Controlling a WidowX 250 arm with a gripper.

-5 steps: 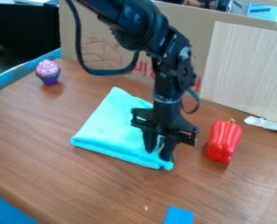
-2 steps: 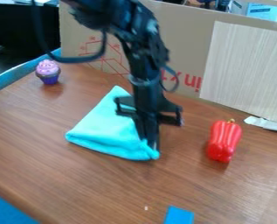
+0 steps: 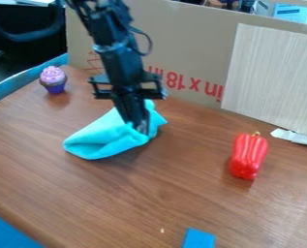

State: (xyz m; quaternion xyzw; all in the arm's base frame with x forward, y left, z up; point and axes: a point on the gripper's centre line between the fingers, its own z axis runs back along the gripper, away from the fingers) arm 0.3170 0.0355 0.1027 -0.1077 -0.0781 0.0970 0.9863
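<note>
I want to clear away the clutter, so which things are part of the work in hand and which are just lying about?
In the work:
- turquoise cloth, bunched on the table
- gripper, pinching the cloth

Lying about:
- red pepper
- toy cupcake
- blue piece at the near edge

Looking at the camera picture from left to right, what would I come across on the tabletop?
Toy cupcake with pink frosting → turquoise cloth → flat blue piece at the picture's bottom edge → red toy pepper → whitish strip at the right.
</note>
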